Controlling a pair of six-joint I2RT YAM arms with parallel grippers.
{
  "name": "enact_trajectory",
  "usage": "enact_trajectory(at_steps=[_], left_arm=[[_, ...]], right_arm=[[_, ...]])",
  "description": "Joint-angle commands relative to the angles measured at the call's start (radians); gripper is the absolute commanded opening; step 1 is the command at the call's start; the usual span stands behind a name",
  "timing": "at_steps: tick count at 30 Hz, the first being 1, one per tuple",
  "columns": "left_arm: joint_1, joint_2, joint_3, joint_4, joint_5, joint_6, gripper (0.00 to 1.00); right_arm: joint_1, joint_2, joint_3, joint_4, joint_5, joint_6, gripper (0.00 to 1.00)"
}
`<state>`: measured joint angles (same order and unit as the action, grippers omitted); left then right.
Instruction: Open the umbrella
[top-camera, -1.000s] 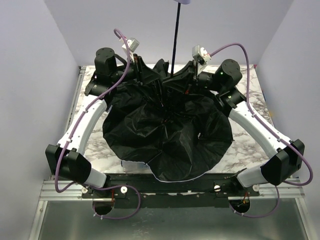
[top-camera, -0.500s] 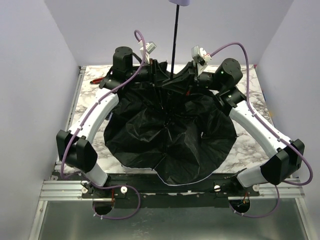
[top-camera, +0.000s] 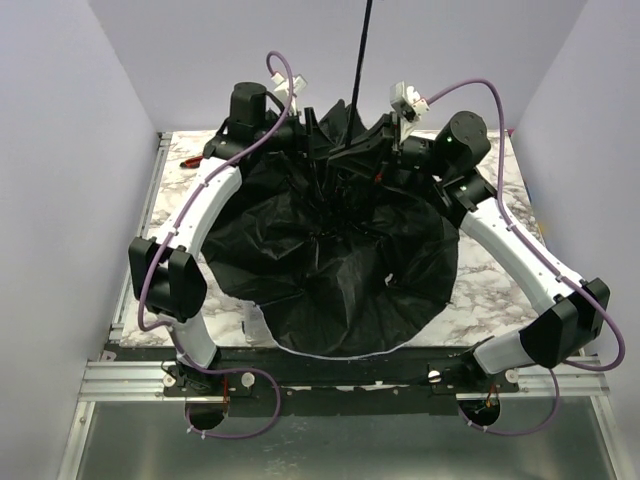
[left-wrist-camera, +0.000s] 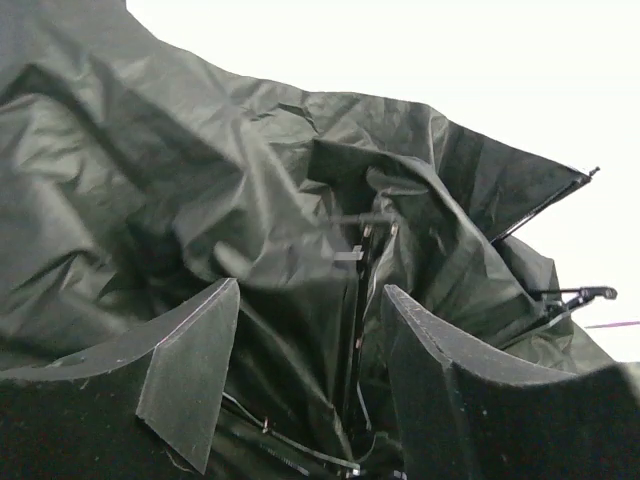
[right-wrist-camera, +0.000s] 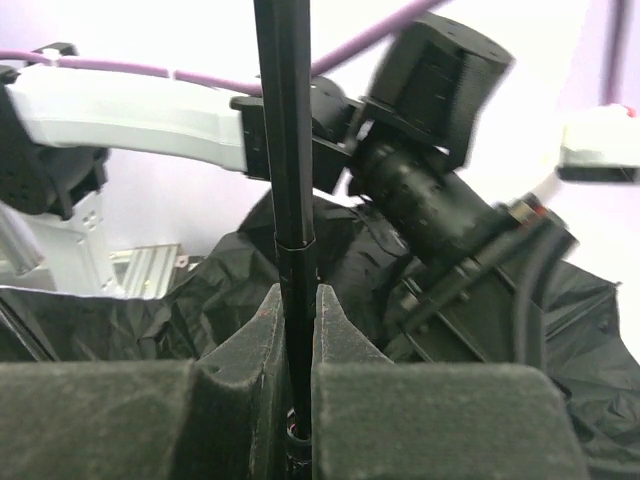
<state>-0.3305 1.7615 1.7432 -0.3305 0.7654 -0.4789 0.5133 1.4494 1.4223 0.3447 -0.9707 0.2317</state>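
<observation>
1. Marble tabletop (top-camera: 490, 300) between pale walls; the umbrella (top-camera: 330, 270) lies spread on it, black lining up.
2. Its shaft (right-wrist-camera: 285, 150) stands upright, pinched between the closed jaws of the right gripper (right-wrist-camera: 297, 300).
3. The left gripper (left-wrist-camera: 310, 300) gapes partway, empty, with crumpled canopy just ahead of its jaws.
4. Since a second ago, the left jaws have widened and the shaft has risen, its top now out of the overhead view.

umbrella (top-camera: 340, 285): 1 | robot arms (top-camera: 205, 215) (top-camera: 515, 255): 2 | marble table (top-camera: 475, 305): 1 | purple cables (top-camera: 147, 290) (top-camera: 472, 88): 2
</observation>
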Motion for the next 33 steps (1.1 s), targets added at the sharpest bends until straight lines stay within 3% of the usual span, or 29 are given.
enact_trajectory(at_steps=[1, 5, 9, 12, 17, 21, 27, 33], left_arm=[[0.073, -0.073, 0.045, 0.107, 0.002, 0.072, 0.62], [0.114, -0.156, 0.052, 0.129, -0.065, 0.137, 0.63], [0.112, -0.258, 0.008, 0.112, -0.078, 0.345, 0.61], [0.095, -0.304, -0.045, 0.078, -0.030, 0.503, 0.53], [-0.003, -0.333, -0.087, -0.039, -0.142, 0.710, 0.31], [-0.095, -0.362, -0.170, -0.033, -0.260, 0.872, 0.30], [-0.108, -0.351, -0.224, -0.045, -0.348, 0.947, 0.29], [-0.001, -0.309, -0.275, -0.064, -0.429, 0.953, 0.29]], right_arm=[[-0.028, -0.018, 0.011, -0.011, 0.139, 0.024, 0.00], [-0.033, -0.011, 0.020, -0.063, 0.280, -0.016, 0.00], [-0.033, 0.000, 0.024, -0.077, 0.311, -0.020, 0.00], [-0.033, 0.001, 0.012, -0.049, 0.304, -0.011, 0.00], [-0.034, 0.003, 0.018, -0.044, 0.336, -0.012, 0.00], [-0.033, 0.001, 0.028, -0.046, 0.332, -0.009, 0.00], [-0.034, -0.005, 0.046, -0.059, 0.347, -0.009, 0.00], [-0.033, -0.029, 0.055, -0.097, 0.373, -0.054, 0.00]])
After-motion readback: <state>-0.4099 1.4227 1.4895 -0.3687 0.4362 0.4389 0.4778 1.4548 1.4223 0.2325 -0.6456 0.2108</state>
